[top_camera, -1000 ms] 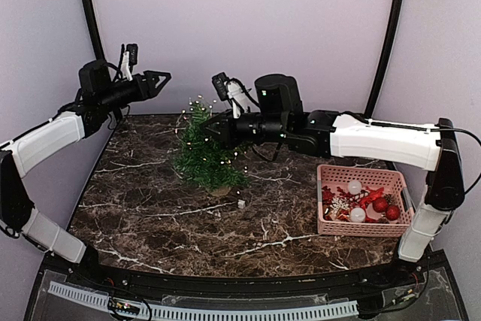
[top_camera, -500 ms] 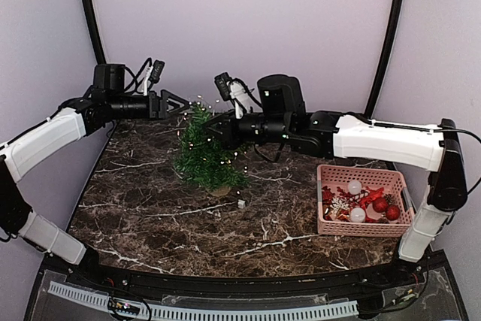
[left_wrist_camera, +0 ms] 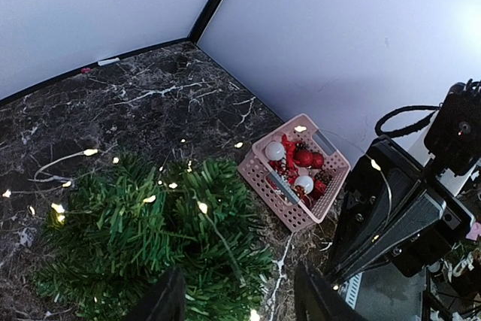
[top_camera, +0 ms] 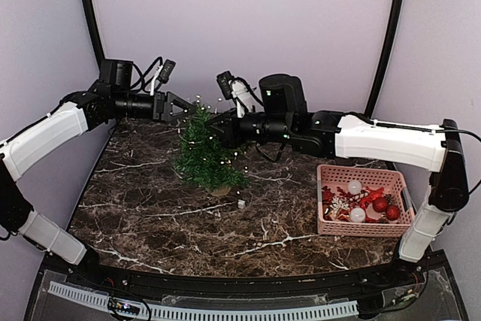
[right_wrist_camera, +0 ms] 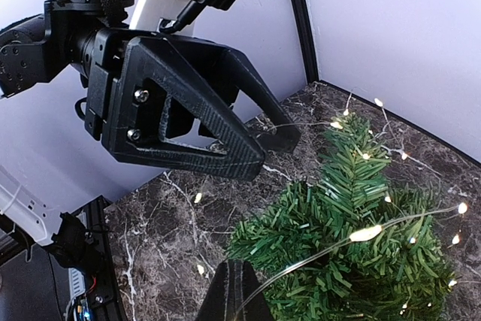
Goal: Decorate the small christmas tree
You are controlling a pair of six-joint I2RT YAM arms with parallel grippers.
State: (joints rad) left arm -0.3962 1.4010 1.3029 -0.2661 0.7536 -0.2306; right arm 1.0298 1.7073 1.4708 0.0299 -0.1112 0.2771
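The small christmas tree [top_camera: 204, 154], a bushy dark-green artificial fir on a tan pot base, stands upright on the dark, white-veined marble worktop [top_camera: 150, 216], its top between the two sets of jaws. A thin wire string of warm-white fairy lights [right_wrist_camera: 368, 234] is draped loosely over its branches, with some loops standing off the needles.

The left gripper [top_camera: 184, 108] hangs level just beside the treetop. Its jaws stand open, and in the left wrist view the tree's upper branches show between and below them. Whether they touch the wire cannot be told.

The right gripper [top_camera: 213, 127] points in from the opposite side, its tip against the upper branches, facing the left jaws. Its jaws are closed, and in the right wrist view the light wire runs straight out from their tip across the tree, pinched there.

Below the right jaws, on the worktop just in front of the pot base, lies a small white block [top_camera: 241, 203]. Well off to the right of both sets of jaws, under the right arm's white forearm, sits a pink slotted plastic basket [top_camera: 361, 227] holding red baubles [top_camera: 391, 212], white baubles [top_camera: 354, 186] and other red trimmings
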